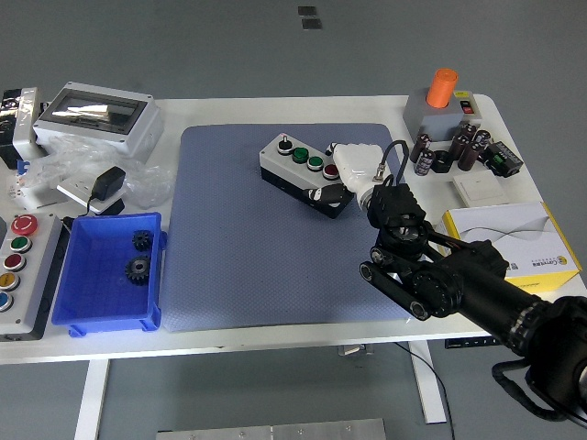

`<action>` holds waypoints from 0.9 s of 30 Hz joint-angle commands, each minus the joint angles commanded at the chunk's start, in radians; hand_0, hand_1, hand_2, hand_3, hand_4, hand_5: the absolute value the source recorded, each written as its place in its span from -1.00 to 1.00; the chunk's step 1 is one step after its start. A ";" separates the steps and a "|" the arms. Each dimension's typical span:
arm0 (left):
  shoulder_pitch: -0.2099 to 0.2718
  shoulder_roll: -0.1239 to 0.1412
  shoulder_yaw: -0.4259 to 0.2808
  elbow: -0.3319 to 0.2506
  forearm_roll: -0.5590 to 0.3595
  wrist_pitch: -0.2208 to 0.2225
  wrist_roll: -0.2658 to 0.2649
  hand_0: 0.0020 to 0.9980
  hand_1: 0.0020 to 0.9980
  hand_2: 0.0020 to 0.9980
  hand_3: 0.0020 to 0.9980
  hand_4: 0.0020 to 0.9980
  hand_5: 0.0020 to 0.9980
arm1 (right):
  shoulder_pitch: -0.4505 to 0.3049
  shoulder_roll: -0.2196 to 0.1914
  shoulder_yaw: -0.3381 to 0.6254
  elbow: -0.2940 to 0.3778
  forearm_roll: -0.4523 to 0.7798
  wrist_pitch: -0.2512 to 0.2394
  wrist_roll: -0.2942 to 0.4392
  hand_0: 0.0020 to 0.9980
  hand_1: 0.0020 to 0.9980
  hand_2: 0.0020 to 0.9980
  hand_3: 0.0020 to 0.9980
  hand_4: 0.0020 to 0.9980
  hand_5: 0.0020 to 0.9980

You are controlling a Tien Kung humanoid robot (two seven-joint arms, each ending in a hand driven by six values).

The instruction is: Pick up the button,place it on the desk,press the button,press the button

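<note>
White right robot hand [353, 165] grips the button box [305, 175] (on blue mat [248, 247]).

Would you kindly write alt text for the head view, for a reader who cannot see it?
The robot's right hand rests on the near end of a button box lying on a blue mat on a white table. A blue bin holding two gears sits left of the mat, and a yellow-edged box sits to the right.
</note>
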 joint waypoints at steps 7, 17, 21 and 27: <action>0.005 -0.003 0.001 0.000 -0.011 0.003 0.000 0.47 0.48 0.31 0.37 0.84 -0.44 | -0.020 -0.062 0.036 0.101 0.068 -0.017 0.093 -0.93 -0.37 -0.28 -0.11 0.66 -0.31; 0.013 -0.010 0.002 0.000 -0.021 0.007 -0.004 0.47 0.48 0.31 0.37 0.84 -0.45 | -0.085 -0.227 -0.068 0.305 0.157 -0.109 0.230 -0.97 -0.41 -0.37 -0.29 0.57 -0.34; 0.016 -0.012 -0.002 0.000 -0.019 0.007 -0.004 0.47 0.48 0.31 0.37 0.84 -0.45 | -0.113 -0.283 -0.133 0.390 0.148 -0.148 0.288 -0.97 -0.44 -0.39 -0.33 0.58 -0.34; 0.016 -0.014 -0.005 0.000 -0.014 0.007 -0.005 0.47 0.48 0.31 0.37 0.84 -0.45 | -0.167 -0.320 -0.189 0.445 0.110 -0.169 0.386 -0.95 -0.45 -0.41 -0.34 0.56 -0.34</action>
